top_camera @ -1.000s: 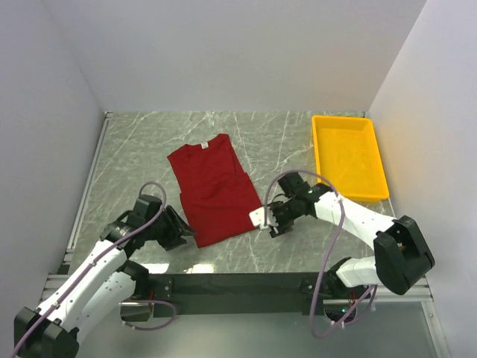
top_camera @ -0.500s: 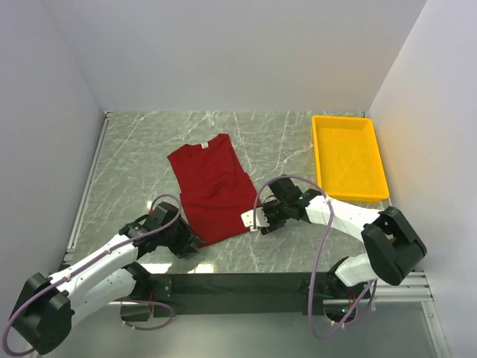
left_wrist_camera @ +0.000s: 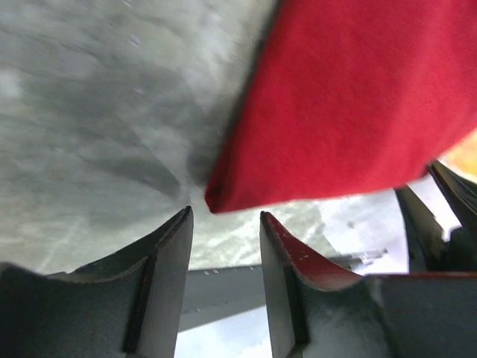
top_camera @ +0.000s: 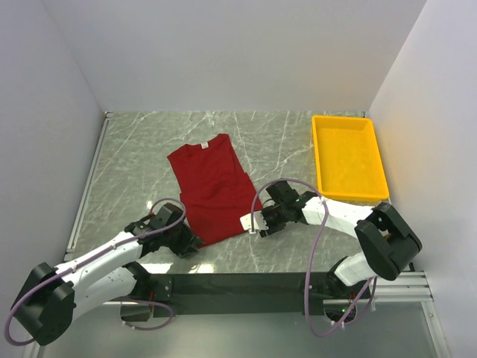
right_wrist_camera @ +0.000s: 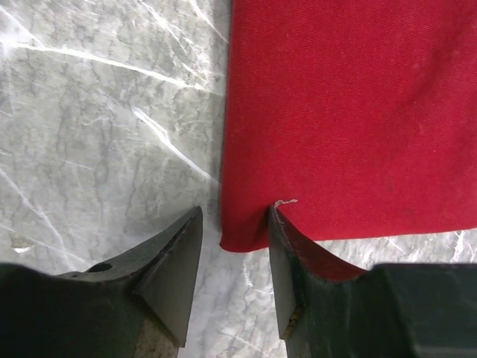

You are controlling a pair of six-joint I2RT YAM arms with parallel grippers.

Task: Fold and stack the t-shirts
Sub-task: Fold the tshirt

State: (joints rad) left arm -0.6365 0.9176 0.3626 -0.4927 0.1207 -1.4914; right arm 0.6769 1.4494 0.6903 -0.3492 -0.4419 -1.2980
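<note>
The maroon t-shirt (top_camera: 215, 190) lies flat on the marble table, folded into a long strip with the collar at the far end. My left gripper (top_camera: 191, 243) is open at the shirt's near left corner. In the left wrist view the corner of the t-shirt (left_wrist_camera: 350, 104) lies just beyond the gap between the tips of the gripper (left_wrist_camera: 223, 220). My right gripper (top_camera: 256, 225) is open at the near right corner. In the right wrist view the gripper (right_wrist_camera: 235, 212) straddles the corner of the t-shirt (right_wrist_camera: 350, 112), one finger over the cloth.
An empty yellow tray (top_camera: 349, 153) stands at the back right, against the right wall. White walls close the table on three sides. The black base rail (top_camera: 238, 283) runs along the near edge.
My left gripper has swung right to the shirt's near left corner. My right gripper has moved down at the near right corner. The shirt has not moved.
</note>
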